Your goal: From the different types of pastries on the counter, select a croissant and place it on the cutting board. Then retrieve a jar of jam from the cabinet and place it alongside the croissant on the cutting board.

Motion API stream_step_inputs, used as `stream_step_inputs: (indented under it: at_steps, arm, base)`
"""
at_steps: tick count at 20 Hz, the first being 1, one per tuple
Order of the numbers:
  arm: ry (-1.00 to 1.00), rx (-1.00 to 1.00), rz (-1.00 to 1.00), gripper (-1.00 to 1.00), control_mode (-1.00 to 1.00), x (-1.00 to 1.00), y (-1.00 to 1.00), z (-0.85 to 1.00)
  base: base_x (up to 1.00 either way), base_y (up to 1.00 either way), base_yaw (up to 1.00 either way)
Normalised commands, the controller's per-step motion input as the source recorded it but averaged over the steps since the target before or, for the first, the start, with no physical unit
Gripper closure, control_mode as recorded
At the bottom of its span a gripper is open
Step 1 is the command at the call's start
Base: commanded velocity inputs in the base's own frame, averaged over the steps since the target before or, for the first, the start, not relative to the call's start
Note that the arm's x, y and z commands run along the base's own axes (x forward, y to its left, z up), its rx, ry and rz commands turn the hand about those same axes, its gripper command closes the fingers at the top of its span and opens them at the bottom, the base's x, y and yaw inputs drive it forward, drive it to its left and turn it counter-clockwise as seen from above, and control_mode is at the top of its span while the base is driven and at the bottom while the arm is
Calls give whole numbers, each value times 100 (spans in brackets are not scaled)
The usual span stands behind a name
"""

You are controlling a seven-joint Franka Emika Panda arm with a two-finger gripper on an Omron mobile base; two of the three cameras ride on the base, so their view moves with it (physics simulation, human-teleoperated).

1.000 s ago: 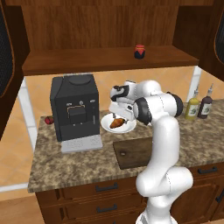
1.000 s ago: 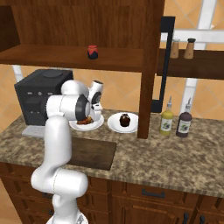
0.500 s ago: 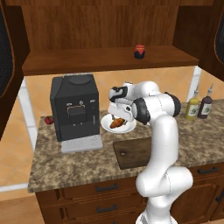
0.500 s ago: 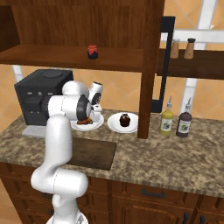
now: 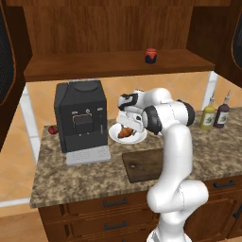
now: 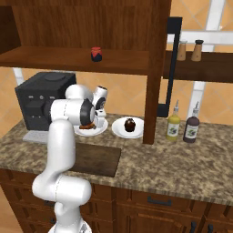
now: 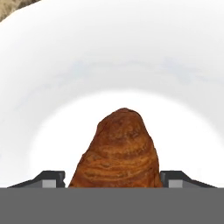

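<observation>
My claw (image 5: 126,129) is down over the white plate (image 5: 115,135) beside the coffee machine (image 5: 81,119), right at the croissant (image 5: 125,133). The cutting board (image 5: 142,165) lies on the counter (image 5: 71,177) in front of the plate, and the jam jar (image 5: 151,55) stands up on the cabinet shelf (image 5: 85,66).

From the right, my arm hides most of that plate (image 6: 99,128); the chocolate pastry (image 6: 129,125) sits on its own plate (image 6: 119,129) just beside it.

On the hand camera the croissant (image 7: 118,151) sits between my two fingertips (image 7: 50,178), which stand partly apart, one on each side. I can't tell whether they touch it.
</observation>
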Motion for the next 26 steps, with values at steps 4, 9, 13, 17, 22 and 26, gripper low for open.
stream_step_inputs:
  at_steps: [4, 9, 13, 17, 22, 26]
  arm:
    - [0, 1, 0, 100, -100, -10, -1, 1]
    - [-1, 4, 0, 100, -100, -20, -12, 18]
    - [0, 3, 1, 100, -100, -29, -10, 19]
    - [-1, 0, 10, 100, -100, -41, -2, 19]
    - [-6, 0, 13, 100, -100, -49, 0, 38]
    - [-8, -3, 10, 100, -100, -68, 0, 31]
  base:
    - [0, 0, 0]
    - [0, 0, 0]
    - [0, 0, 0]
    - [0, 0, 0]
    - [0, 0, 0]
    - [0, 0, 0]
